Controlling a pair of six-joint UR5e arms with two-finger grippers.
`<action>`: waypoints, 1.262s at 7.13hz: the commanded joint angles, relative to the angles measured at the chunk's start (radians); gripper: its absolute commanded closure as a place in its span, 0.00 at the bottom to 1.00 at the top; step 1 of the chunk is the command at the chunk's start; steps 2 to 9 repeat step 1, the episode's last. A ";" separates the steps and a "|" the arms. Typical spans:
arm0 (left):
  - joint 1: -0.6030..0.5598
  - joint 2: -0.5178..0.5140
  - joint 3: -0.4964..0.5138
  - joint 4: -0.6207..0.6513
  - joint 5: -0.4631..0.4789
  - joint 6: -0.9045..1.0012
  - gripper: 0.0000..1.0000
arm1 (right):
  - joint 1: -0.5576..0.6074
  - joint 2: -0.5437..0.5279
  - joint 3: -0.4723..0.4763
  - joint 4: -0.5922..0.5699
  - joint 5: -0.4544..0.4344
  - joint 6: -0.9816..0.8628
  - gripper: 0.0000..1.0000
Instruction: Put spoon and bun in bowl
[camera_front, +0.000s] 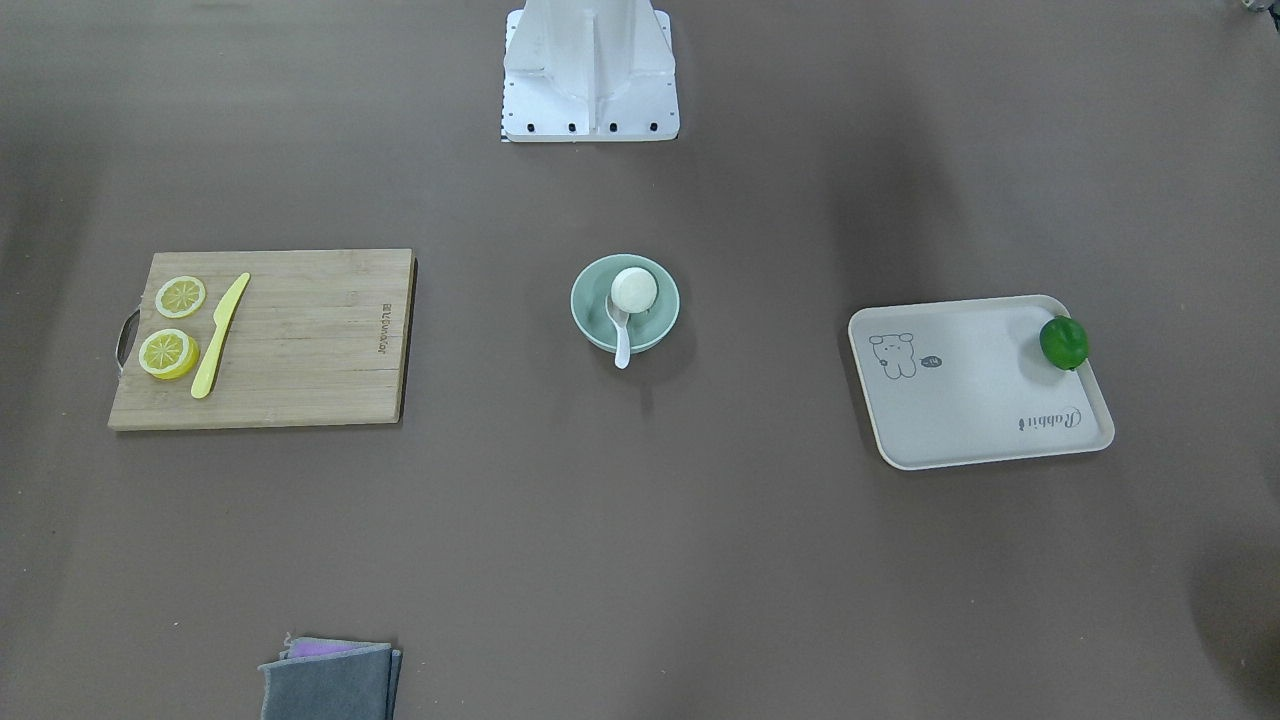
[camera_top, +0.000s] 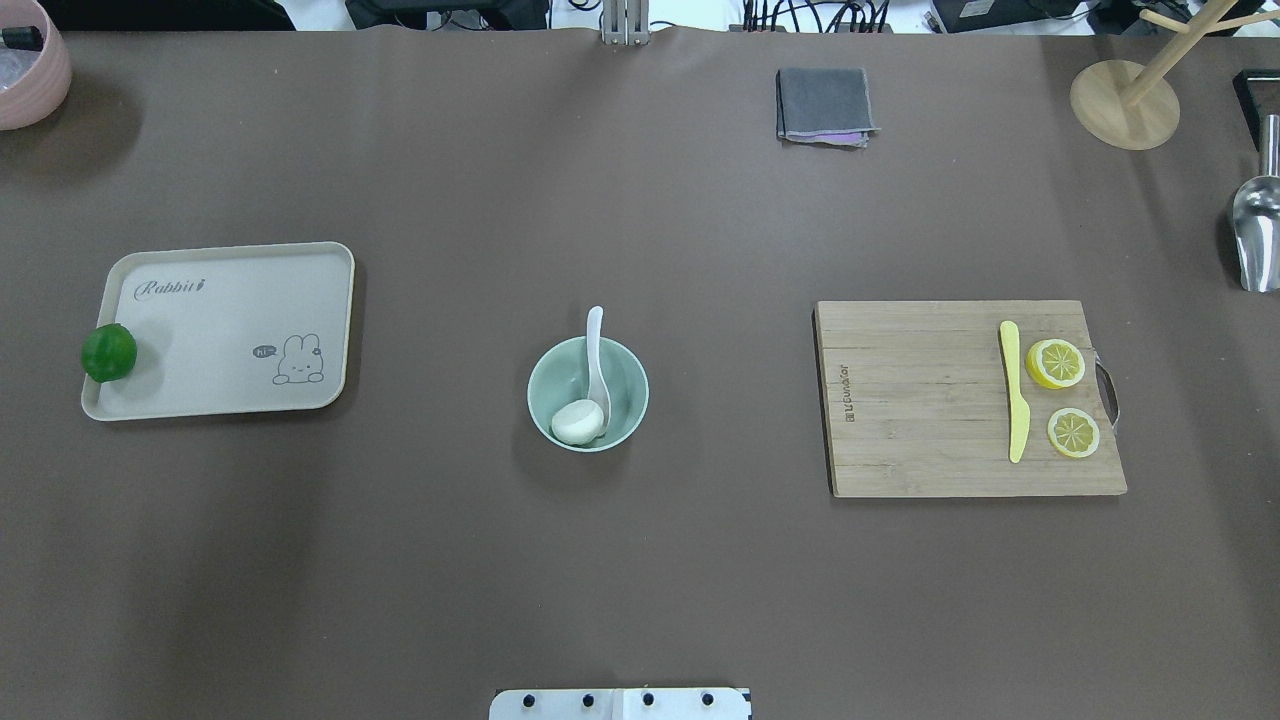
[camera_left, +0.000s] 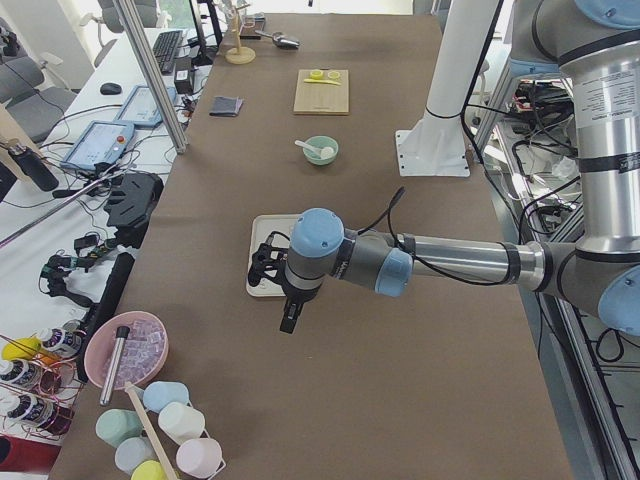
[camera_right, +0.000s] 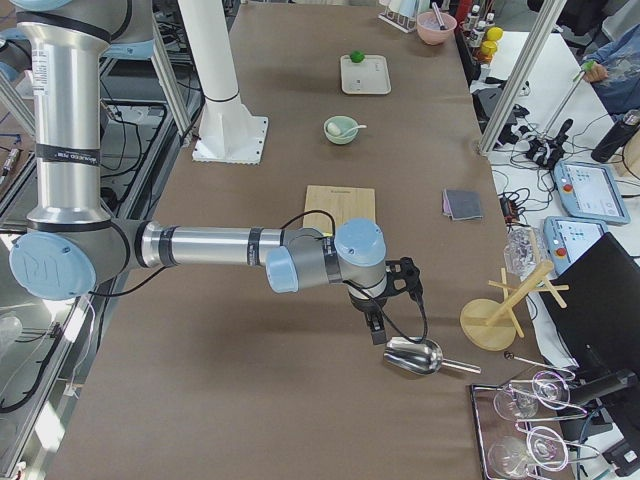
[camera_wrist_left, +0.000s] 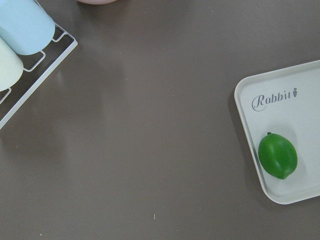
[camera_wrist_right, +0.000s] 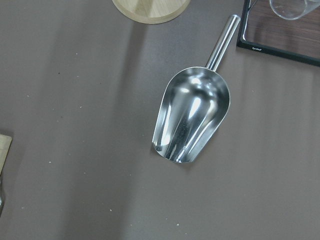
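Overhead, the round white steamed bun (camera_top: 578, 422) and glossy white spoon (camera_top: 596, 352) sit inside the mint-green bowl (camera_top: 630, 385). Only side views show the left gripper (camera_left: 289, 318) and right gripper (camera_right: 375, 330); I cannot tell how far open either is.

— What colours are the bowl (camera_top: 628, 382) and its contents?
— Pale mint-green, plain. The bun (camera_top: 577, 422) is white, and the spoon (camera_top: 595, 340) is glossy white.
— The rest?
— The tray (camera_top: 220, 340) is cream with a rabbit drawing, the lime (camera_top: 109, 352) green, the knife (camera_top: 1013, 390) yellow.
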 joint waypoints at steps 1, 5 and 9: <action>0.000 0.001 0.007 -0.017 0.006 0.000 0.02 | 0.001 0.000 0.002 0.001 0.010 0.000 0.00; 0.000 0.001 0.007 -0.017 0.006 0.000 0.02 | 0.001 0.000 0.002 0.001 0.010 0.000 0.00; 0.000 0.001 0.007 -0.017 0.006 0.000 0.02 | 0.001 0.000 0.002 0.001 0.010 0.000 0.00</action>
